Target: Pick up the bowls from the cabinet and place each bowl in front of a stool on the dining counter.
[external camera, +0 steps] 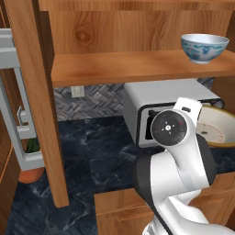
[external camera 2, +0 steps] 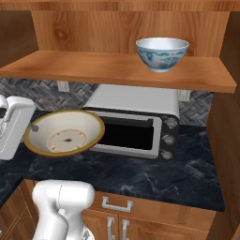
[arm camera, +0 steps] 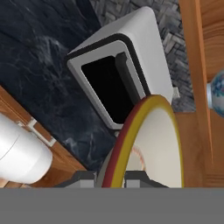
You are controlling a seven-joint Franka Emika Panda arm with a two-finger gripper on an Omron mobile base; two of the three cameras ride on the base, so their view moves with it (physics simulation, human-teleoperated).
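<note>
While the hand [arm camera: 114,177] grips the cream bowl [external camera 2: 64,133] — toaster oven [external camera 2: 136,123] just behind; shelf [external camera 2: 117,68] above.

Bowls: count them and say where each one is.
2. The blue-patterned white bowl stands on the cabinet shelf. The cream-beige bowl is held by its rim in the shut gripper, tilted in the air in front of the toaster oven. None seems hidden.

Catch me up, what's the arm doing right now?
The tool is shut on the rim of the cream bowl, holding it in the air in front of the toaster oven, clear of the cabinet shelf. The blue-patterned bowl sits on that shelf, not yet picked.
</note>
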